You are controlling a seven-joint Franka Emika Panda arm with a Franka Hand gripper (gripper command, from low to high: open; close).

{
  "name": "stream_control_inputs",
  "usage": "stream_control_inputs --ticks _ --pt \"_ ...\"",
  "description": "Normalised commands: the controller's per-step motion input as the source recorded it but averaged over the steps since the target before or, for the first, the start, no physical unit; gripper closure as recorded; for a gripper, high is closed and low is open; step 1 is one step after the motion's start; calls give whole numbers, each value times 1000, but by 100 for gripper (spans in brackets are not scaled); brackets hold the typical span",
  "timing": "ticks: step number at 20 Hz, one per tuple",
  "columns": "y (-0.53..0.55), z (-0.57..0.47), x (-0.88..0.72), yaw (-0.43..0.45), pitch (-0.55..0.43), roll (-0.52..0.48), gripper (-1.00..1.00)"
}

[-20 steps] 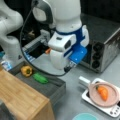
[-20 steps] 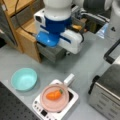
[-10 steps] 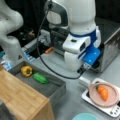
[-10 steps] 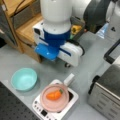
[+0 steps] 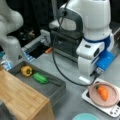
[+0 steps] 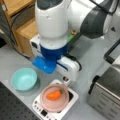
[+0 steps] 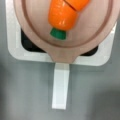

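This looks like a robot lab made up as a pretend kitchen. A grey bench [image 5: 72, 100] holds a toy carrot [image 5: 102, 92] in a pink pan [image 5: 111, 100], set on a small white toy stove [image 6: 71, 102]. A toaster oven [image 6: 106, 100] stands near the bench's edge. A black cable hangs from the robot arm.

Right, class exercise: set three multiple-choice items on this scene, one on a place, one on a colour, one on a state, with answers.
1. Where does the carrot lie?
A. in the pink pan
B. in the grey tray
C. in the bowl

2. What colour is the bowl?
A. red
B. teal
C. black

3. How does the carrot look in the wrist view?
A. peeled
B. split by a cut line
C. mashed

Answers: 1 A, both front views show it in the pan. 2 B, it is pale teal. 3 B, a seam crosses it.
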Motion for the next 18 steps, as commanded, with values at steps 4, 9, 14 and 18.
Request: stream_control_inputs --ticks 4,9,14,18 --pt "120 16 563 -143 224 -91 -100" --pt "88 20 511 -102 204 -114 -100" --pt "69 46 418 -92 173 -147 -100" --pt "78 75 299 -97 164 -159 -100"
